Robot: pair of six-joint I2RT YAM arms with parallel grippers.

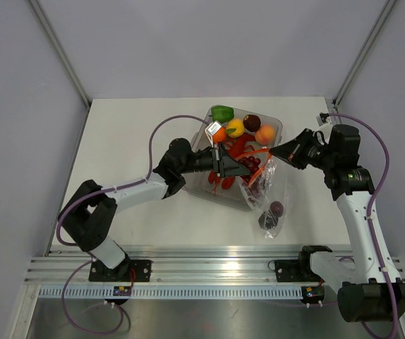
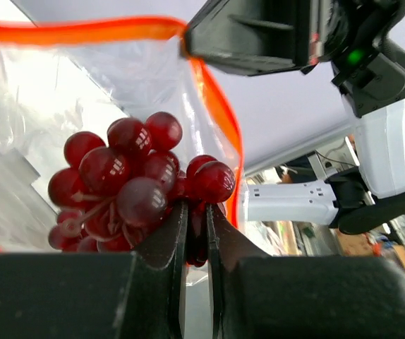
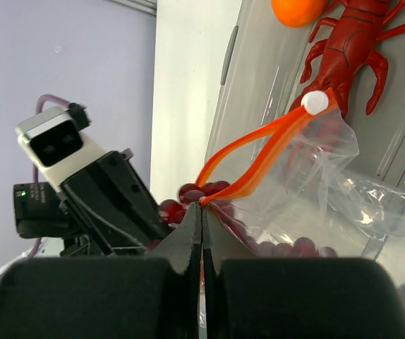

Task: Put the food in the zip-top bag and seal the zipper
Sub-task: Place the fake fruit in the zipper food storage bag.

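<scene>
What stands around me
I see a clear-grey tray point(image 1: 278, 126) on the white table point(image 1: 132, 141), toward its far side. A metal rail point(image 1: 209, 263) runs along the near edge.

Pretty clearly a robotics lab cell I'm driving here, not anyone's kitchen. The left arm point(image 1: 128, 191) and right arm point(image 1: 361, 205) are bolted to an aluminium extrusion rail point(image 1: 209, 263) at the edge of a bare white table point(image 1: 132, 141). Plain grey panels point(image 1: 209, 42) on metal struts point(image 1: 58, 49) box it in, with purple cabling point(image 1: 171, 121) looping about. The left wrist view catches blurry workshop clutter point(image 2: 400, 261) outside.
</scene>
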